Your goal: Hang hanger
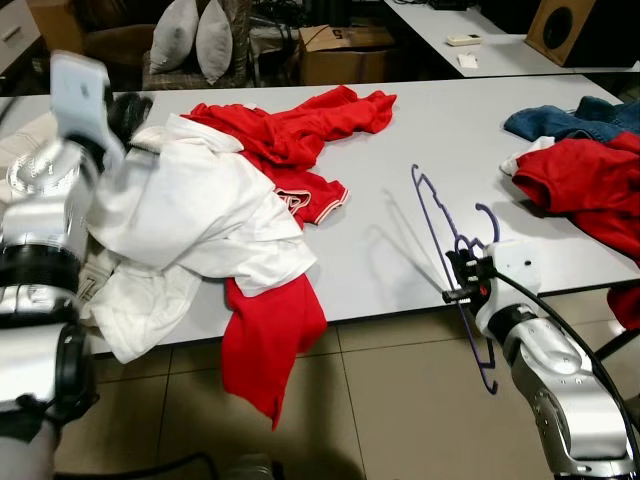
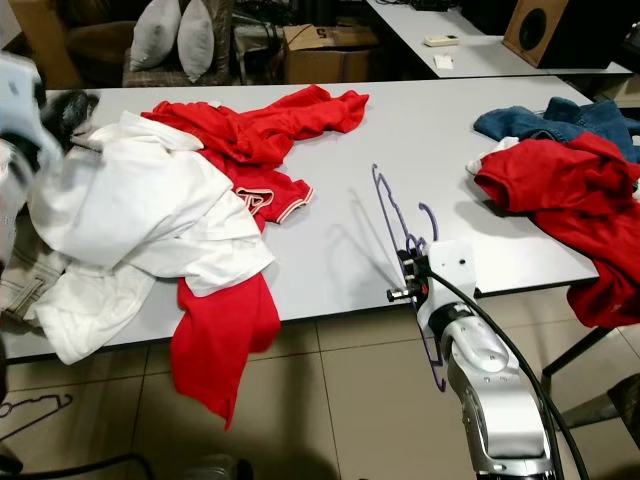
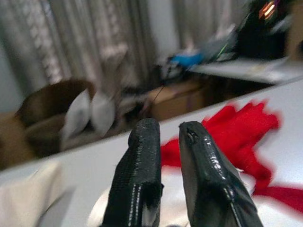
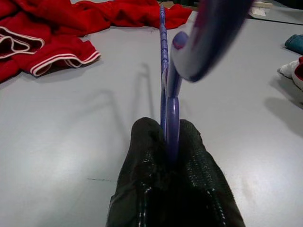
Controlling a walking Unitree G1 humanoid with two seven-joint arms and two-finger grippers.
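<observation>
A thin purple hanger (image 1: 438, 228) stands on edge over the front of the grey table (image 1: 400, 140), its lower end past the table's edge. My right gripper (image 1: 462, 275) is shut on it near the hook (image 4: 164, 71); in the right wrist view the plastic is pinched between the black fingers (image 4: 142, 156). My left gripper (image 1: 130, 108) is raised at the far left, just above a crumpled white shirt (image 1: 190, 200). Its fingers (image 3: 142, 156) stand nearly together with nothing between them.
Red garments (image 1: 290, 130) lie under and behind the white shirt, one hanging off the front edge (image 1: 265, 340). More red cloth (image 1: 590, 190) and jeans (image 1: 560, 120) sit at the right. A second hanger (image 2: 35, 410) lies on the floor at left.
</observation>
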